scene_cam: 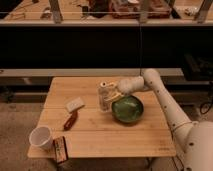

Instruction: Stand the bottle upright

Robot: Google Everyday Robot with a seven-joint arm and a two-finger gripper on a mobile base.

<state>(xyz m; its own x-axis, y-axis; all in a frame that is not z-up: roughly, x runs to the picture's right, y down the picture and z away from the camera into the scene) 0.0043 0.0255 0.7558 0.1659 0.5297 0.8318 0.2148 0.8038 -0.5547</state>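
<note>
Nearest us, well away from the claw at the wooden bench's (100,142) front corner, sit a white cup (41,136) and a small dark box (61,148). Closer to the claw lie a reddish stick-like thing (70,120) and a pale flat pad (75,104). The glossy green bowl (127,108) sits just beside the claw, on its near side. The bottle (105,97) stands about upright, cap up, right against the claw (114,94); whether the claw is clamped on it we cannot tell. We judge its thin translucent plastic light, smooth and squashy, so it is best held gently at mid-body, and it would tip easily.
</note>
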